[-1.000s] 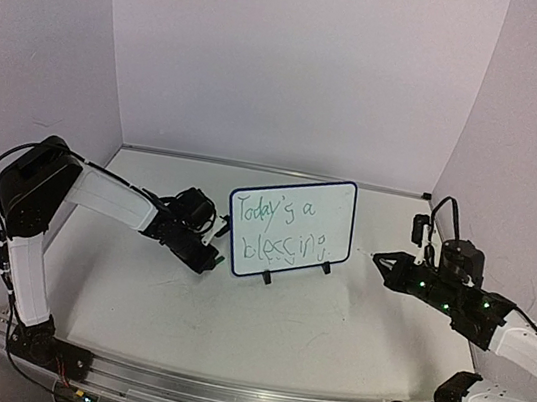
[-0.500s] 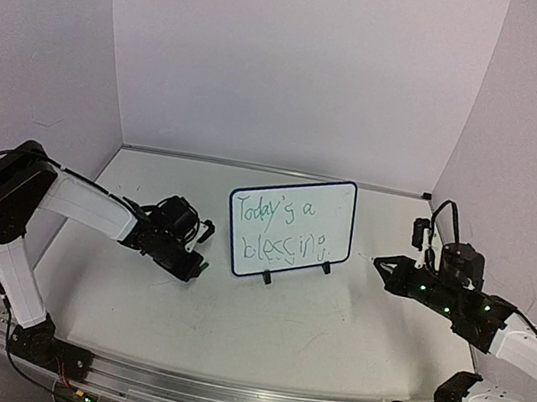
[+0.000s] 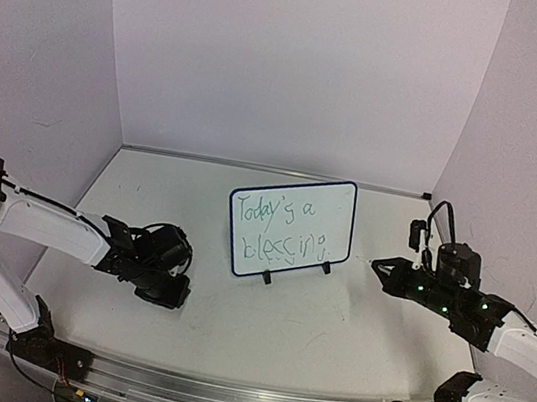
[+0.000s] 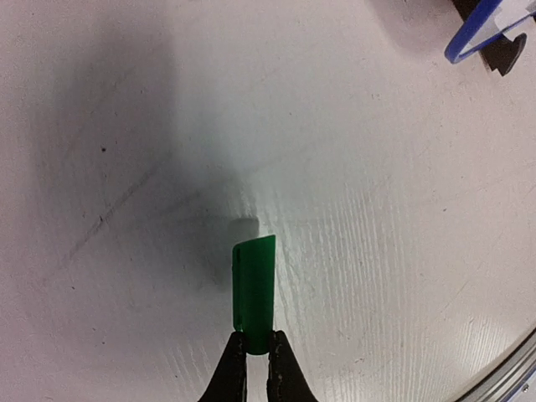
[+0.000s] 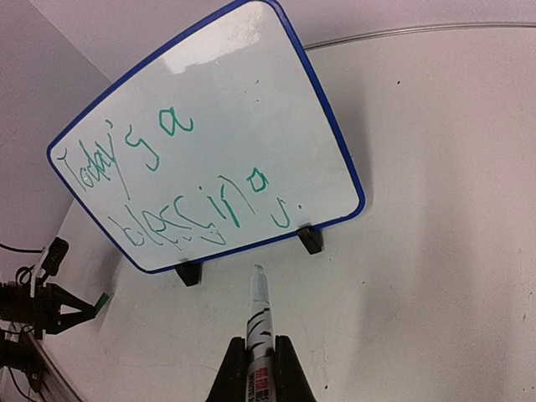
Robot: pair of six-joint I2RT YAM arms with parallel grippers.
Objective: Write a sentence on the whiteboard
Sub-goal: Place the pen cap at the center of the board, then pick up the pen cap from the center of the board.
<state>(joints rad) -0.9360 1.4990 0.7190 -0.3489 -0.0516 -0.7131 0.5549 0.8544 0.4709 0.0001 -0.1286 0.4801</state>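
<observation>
The whiteboard [image 3: 336, 233] stands upright on black feet at mid-table, blue-bordered. On it the sentence [image 3: 273, 209] reads "Today's a blessing" in green, in two lines; the right wrist view shows the same sentence [image 5: 180, 213] on the whiteboard [image 5: 243, 75]. My left gripper [image 3: 177, 294] sits low over the table, left of and in front of the board, shut on a green marker cap [image 4: 254, 289]. To the right of the board my right gripper [image 3: 383, 270] is shut on a marker [image 5: 258, 314], whose uncapped tip points at the board's lower edge, a short gap away.
A corner of the whiteboard [image 4: 473, 33] and one black foot [image 4: 505, 57] show at the top right of the left wrist view. White walls close the back and both sides. A metal rail [image 3: 219, 396] runs along the near table edge.
My left arm has drawn back from the board's left edge toward the near left, carrying the green cap. The right arm with the marker has barely moved.
</observation>
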